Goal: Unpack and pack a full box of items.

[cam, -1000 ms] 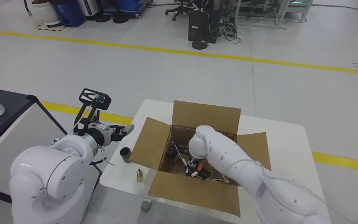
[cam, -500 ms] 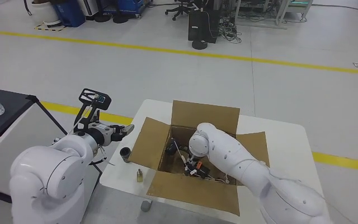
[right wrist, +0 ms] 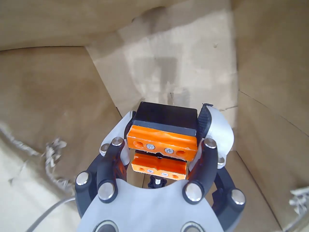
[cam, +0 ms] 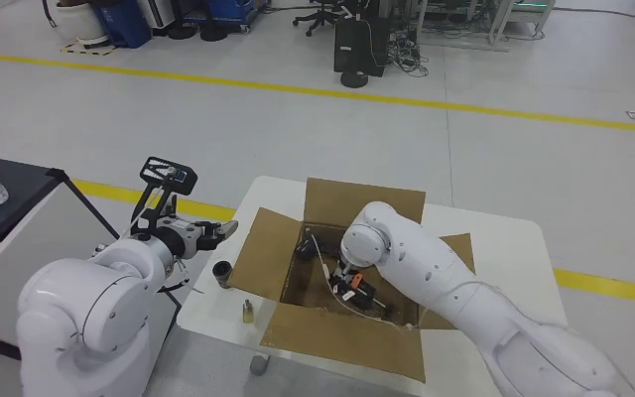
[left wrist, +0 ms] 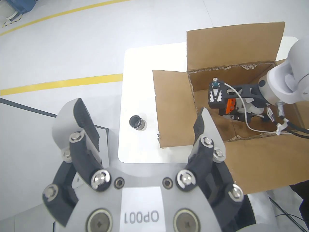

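Fingers [right wrist: 204, 118] of right gripper [right wrist: 167, 117] clamped on black-and-orange plastic block [right wrist: 161, 140], low inside open brown cardboard box [cam: 367, 203]. Left gripper [cam: 224, 232] fingers apart, empty, outside box. Dark metal cylinder [cam: 222, 272] and small yellowish bottle [cam: 247, 312] already out beside box. Unpacking likely near end; repacking all left.

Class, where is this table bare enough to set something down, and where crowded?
Free: the table strip between the box's right flap and the right edge; the far left corner behind the left flap. Crowded: the near left strip with the dark cylinder and small bottle; inside the box, the right gripper holding a block.
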Robot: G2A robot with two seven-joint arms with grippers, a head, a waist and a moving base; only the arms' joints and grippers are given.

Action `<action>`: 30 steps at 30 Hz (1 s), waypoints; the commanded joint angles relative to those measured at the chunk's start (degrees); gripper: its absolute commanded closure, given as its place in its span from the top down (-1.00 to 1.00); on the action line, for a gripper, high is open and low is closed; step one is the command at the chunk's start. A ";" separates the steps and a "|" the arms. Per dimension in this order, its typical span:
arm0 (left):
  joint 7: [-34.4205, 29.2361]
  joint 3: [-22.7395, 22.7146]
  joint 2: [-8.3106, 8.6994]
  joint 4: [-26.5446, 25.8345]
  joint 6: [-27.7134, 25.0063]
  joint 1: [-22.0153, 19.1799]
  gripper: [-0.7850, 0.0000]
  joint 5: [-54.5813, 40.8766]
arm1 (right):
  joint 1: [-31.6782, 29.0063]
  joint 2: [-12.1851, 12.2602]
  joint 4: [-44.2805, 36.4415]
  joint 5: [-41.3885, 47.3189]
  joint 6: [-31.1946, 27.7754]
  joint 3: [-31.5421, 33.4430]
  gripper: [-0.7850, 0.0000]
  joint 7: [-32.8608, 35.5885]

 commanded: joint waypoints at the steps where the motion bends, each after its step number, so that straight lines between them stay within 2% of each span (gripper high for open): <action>1: 0.00 0.00 0.00 0.00 0.00 0.00 1.00 0.00 | -1.35 1.79 -4.92 -1.68 1.89 2.28 -1.00 1.41; 7: 0.00 0.00 0.00 0.00 0.00 0.00 1.00 0.00 | -5.74 6.08 -16.53 -5.69 4.50 8.86 -1.00 5.27; 12: 0.00 0.00 0.00 0.00 0.00 0.00 1.00 0.00 | -9.44 8.46 -23.12 -9.24 5.57 12.98 -1.00 6.67; 20: 0.00 0.00 0.00 0.00 0.00 0.00 1.00 0.00 | -14.22 11.22 -31.01 -12.78 5.90 20.00 -1.00 5.56; 30: 0.00 0.00 0.00 0.00 0.00 0.00 1.00 0.00 | -18.02 13.44 -38.80 -15.35 7.34 28.08 -1.00 4.71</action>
